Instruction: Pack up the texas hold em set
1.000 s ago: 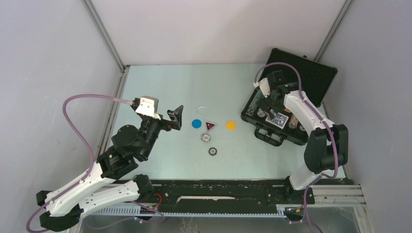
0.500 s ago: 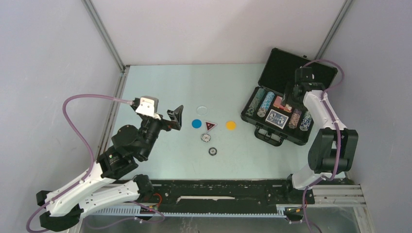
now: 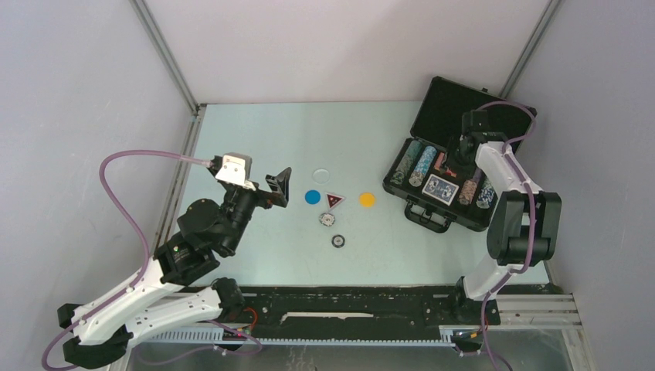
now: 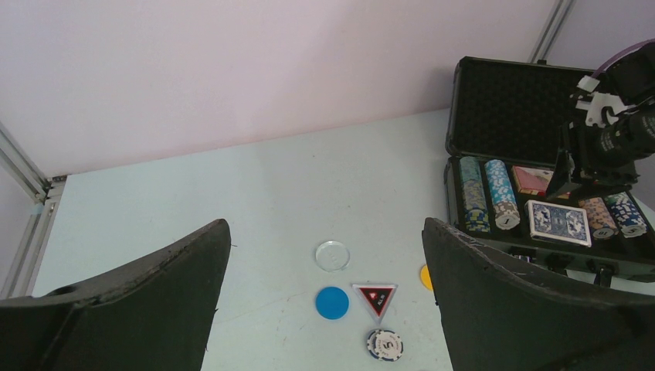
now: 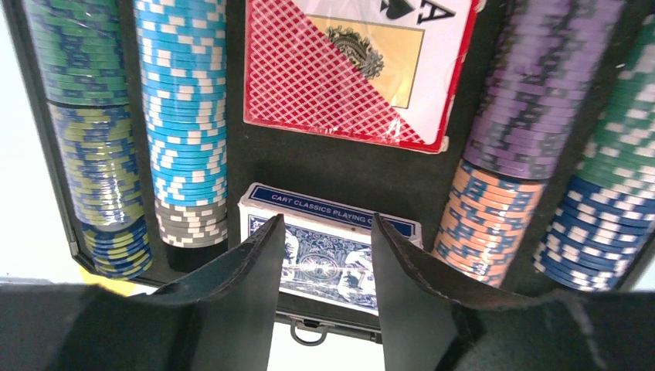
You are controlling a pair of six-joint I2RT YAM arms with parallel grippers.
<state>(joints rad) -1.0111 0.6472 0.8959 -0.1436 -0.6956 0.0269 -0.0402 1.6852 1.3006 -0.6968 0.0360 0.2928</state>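
Pale table (image 3: 255, 147), blue deck (image 5: 328, 259) labelled "CART CLASSICS PLAYING", right claw (image 5: 328, 224) parted above it, left claw (image 4: 324, 228) released.

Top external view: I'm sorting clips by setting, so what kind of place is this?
Probably a robot lab test cell: bare grey panel walls on aluminium posts box in a pale table, with the poker briefcase as a prop.

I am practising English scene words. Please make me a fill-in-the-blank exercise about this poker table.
1. The briefcase is ____, not shut.
2. Beside the blue disc lies a red ____.
3. The left fingers hold ____.
4. In the briefcase, the red deck lies next to the ____ deck.
Missing words: open; triangle; nothing; blue.
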